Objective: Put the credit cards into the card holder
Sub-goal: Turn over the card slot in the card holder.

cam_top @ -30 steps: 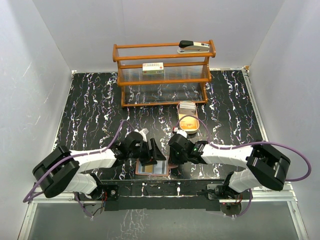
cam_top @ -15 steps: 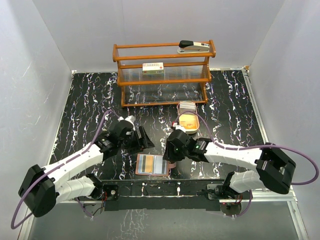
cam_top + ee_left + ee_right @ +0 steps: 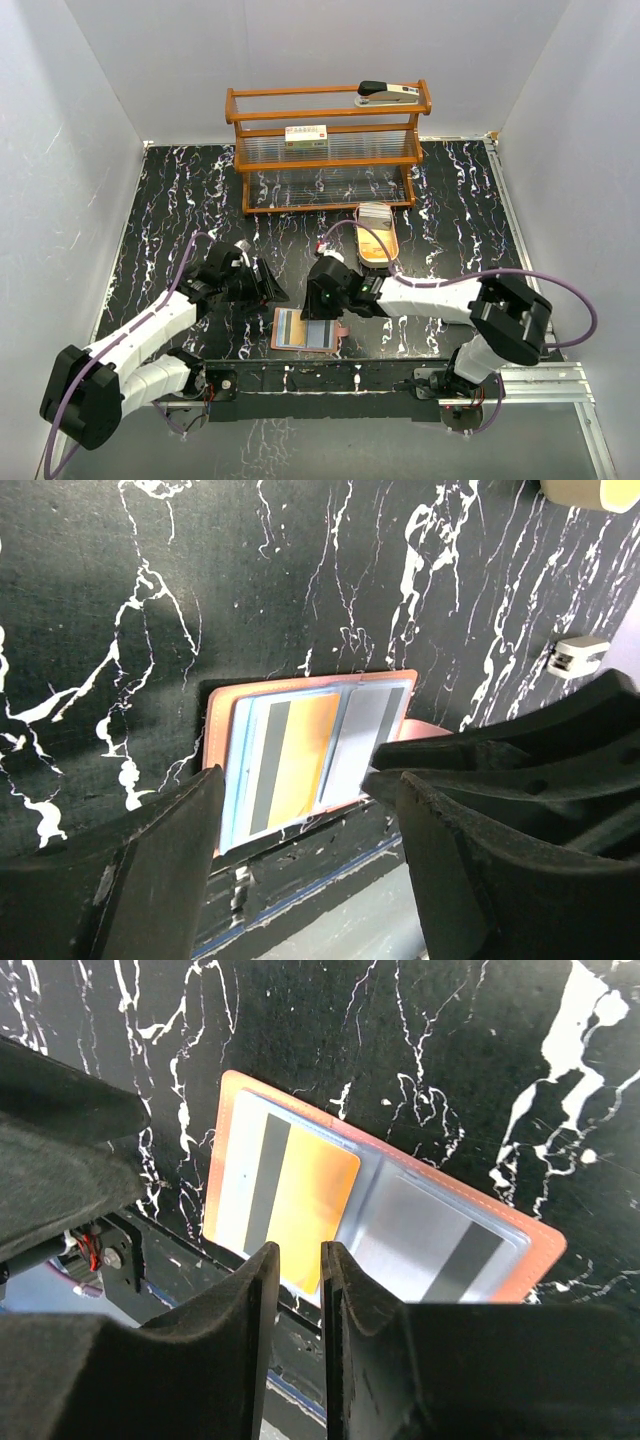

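The reddish-brown card holder (image 3: 338,331) lies open flat near the table's front edge. It also shows in the left wrist view (image 3: 218,712) and the right wrist view (image 3: 540,1245). A yellow card with a grey stripe (image 3: 305,1195) lies on pale cards in its left half. A grey card (image 3: 440,1245) lies in its right half. My left gripper (image 3: 270,287) is open and empty, to the left of the holder and apart from it; in its own view (image 3: 310,795) the jaws stand wide. My right gripper (image 3: 320,306) hovers over the holder's far edge. Its fingers (image 3: 298,1260) are nearly together with nothing between them.
A wooden rack (image 3: 325,150) stands at the back with a stapler (image 3: 388,93) on top and a cream-and-yellow box (image 3: 306,134) on a shelf. An oval wooden tray (image 3: 378,262) sits right of centre. The table's front edge runs just below the holder.
My left gripper has drawn back to the left, off the card holder. My right gripper has moved left, over the holder's far edge. The holder stays open with the cards in it.
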Action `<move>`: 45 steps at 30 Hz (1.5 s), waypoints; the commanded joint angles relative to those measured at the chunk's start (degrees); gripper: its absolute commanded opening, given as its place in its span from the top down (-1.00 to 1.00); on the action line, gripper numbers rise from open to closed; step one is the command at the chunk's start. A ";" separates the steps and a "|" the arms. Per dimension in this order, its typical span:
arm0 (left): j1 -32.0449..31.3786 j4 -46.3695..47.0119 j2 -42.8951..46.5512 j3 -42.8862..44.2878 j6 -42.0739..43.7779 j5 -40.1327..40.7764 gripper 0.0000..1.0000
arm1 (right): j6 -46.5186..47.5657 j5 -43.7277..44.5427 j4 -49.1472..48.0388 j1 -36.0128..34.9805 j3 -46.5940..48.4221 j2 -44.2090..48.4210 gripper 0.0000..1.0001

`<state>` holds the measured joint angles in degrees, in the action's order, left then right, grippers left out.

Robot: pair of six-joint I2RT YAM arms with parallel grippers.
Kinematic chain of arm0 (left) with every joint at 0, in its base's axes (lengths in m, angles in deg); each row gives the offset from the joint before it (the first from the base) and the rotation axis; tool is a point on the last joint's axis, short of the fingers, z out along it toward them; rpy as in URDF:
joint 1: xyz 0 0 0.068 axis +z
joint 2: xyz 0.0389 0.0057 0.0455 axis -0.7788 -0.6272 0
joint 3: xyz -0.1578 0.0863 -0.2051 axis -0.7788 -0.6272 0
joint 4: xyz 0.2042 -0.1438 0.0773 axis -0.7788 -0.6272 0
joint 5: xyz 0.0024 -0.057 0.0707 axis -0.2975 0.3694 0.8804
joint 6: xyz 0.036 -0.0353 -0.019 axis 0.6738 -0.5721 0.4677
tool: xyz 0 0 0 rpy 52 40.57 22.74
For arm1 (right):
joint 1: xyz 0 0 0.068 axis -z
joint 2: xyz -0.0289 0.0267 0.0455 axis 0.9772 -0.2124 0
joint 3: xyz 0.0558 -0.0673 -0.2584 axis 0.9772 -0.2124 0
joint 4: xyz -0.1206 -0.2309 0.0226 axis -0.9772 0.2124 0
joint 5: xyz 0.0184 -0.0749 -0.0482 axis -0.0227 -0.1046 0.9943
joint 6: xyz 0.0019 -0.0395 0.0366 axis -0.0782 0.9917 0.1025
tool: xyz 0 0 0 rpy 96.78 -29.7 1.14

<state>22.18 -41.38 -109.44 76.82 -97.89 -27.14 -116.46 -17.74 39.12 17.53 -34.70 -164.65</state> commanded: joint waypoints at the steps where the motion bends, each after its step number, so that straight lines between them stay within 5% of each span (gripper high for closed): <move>1: 1.89 1.25 -0.58 -1.25 1.13 -7.07 -0.33 | -0.48 -0.35 -2.30 -0.77 4.23 -3.97 0.59; 9: 2.05 1.62 -0.96 -2.50 1.30 -8.73 -0.31 | 0.44 2.63 2.70 -1.86 5.68 -9.87 0.69; 16: 2.06 8.22 -3.04 -5.49 -0.41 -12.81 -0.30 | 0.56 5.37 3.12 -2.37 3.30 -11.22 1.00; 35: 1.99 19.83 -7.03 -10.46 -3.11 -15.58 -0.15 | 0.95 3.76 -0.88 -2.37 0.53 -12.18 1.00; 45: 1.99 22.09 -6.67 -11.86 -4.69 -16.90 0.18 | 1.11 3.86 -1.58 -2.37 -0.28 -11.57 1.00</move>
<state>24.00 -20.51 -117.06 65.49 -101.58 -41.78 -116.01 -15.51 38.35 15.61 -32.64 -173.76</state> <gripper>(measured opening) 0.468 0.007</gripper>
